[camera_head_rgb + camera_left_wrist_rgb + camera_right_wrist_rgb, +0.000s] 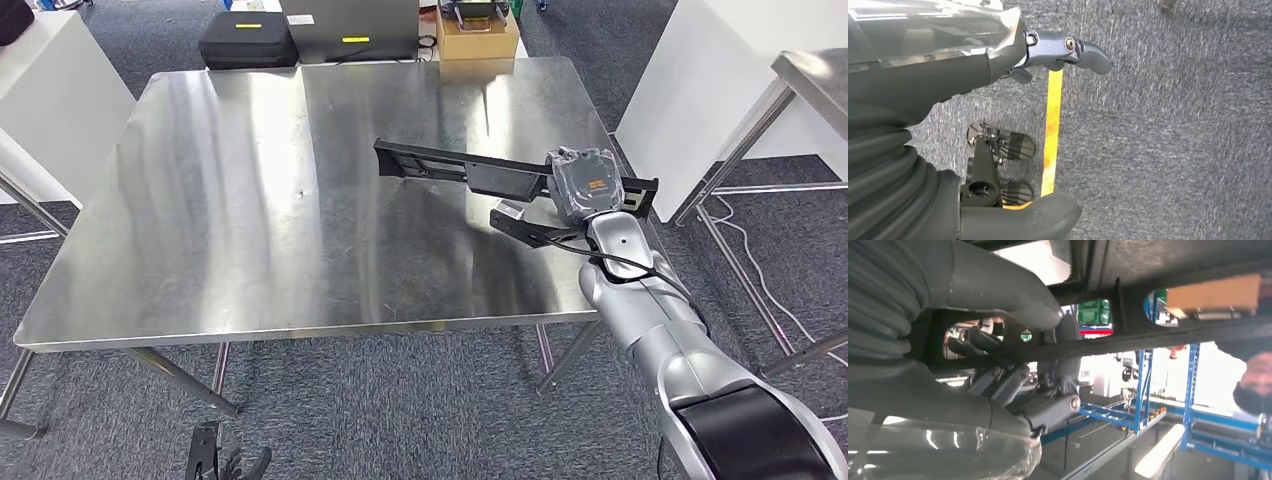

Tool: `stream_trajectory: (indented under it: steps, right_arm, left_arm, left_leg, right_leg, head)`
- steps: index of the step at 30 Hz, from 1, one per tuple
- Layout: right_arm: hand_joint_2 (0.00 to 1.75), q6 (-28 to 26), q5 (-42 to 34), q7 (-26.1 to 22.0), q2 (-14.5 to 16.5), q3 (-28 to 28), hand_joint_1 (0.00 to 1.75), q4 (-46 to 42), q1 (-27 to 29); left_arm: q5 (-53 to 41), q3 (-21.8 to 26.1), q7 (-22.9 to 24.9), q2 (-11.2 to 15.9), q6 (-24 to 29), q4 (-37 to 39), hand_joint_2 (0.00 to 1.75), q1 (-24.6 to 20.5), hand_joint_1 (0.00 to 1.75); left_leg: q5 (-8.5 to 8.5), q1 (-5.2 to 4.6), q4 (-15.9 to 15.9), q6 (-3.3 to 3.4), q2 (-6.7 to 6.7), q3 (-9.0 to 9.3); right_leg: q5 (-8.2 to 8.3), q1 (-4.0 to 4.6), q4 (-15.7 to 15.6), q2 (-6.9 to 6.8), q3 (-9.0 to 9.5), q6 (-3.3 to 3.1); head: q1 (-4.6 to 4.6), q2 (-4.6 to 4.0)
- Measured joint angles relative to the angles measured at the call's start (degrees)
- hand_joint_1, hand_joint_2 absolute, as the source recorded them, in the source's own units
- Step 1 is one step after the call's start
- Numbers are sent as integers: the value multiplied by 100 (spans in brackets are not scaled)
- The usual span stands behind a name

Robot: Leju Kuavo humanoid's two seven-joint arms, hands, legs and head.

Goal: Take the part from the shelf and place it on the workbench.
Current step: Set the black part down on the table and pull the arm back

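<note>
A long black plastic part (pixel 470 172) hangs level just above the right side of the steel workbench (pixel 250 200). My right hand (pixel 585 185) grips it near its right end, at the table's right edge. In the right wrist view the part's black frame bars (pixel 1128 337) cross close in front, and my thumb (pixel 998 285) and darker fingers (pixel 1048 405) wrap around them. My left hand (pixel 1058 50) hangs beside my body over the grey carpet, its fingers apart and holding nothing.
A white cabinet (pixel 700 90) and a second metal table (pixel 810 80) stand to the right. A black case (pixel 248 42) and a cardboard box (pixel 478 35) lie on a white surface behind the bench. A yellow floor line (pixel 1052 125) runs under my left hand.
</note>
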Motion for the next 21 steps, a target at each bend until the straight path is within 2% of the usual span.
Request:
stream_trajectory:
  steps: [1,3,7,9,13,20,21]
  right_arm:
    - [175,-9,77,22,11,4,175,21,14]
    - [175,-21,202,63,43,14,175,62,39]
    - [175,-19,362,129,145,33,175,150,52]
    - [175,0,433,149,196,50,175,191,53]
    - [175,49,506,169,287,78,175,253,45]
    - [175,93,735,179,492,101,175,307,40]
    - [131,101,769,180,529,105,131,309,39]
  left_arm:
    - [54,5,28,2,-7,0,175,2,0]
    - [197,37,91,9,-48,0,175,7,0]
    - [340,135,158,14,-163,0,175,2,0]
    - [378,177,180,15,-186,0,175,1,0]
    - [398,240,201,15,-180,0,175,3,0]
    - [791,481,493,16,-4,1,175,4,0]
    - [854,543,537,19,-24,2,175,7,0]
  left_leg:
    - [-7,-8,11,23,-1,-12]
    - [-6,-7,4,81,13,-9]
    - [-8,-1,-35,76,46,22]
    - [-9,1,-46,51,52,29]
    - [-9,14,-53,-61,52,31]
    - [-1,-7,-52,-80,57,25]
    - [-1,-12,-52,-80,57,25]
  right_leg:
    - [8,8,-8,7,10,-37]
    - [11,13,-11,18,4,-55]
    - [7,31,-10,55,4,-62]
    - [3,37,-9,61,4,-90]
    - [-1,51,-6,60,4,-121]
    - [8,55,-6,61,13,-137]
    - [8,55,-6,61,14,-137]
  head:
    - [-6,0]
    - [-12,0]
    - [-11,0]
    - [-11,0]
    - [-9,0]
    - [-8,0]
    - [-8,0]
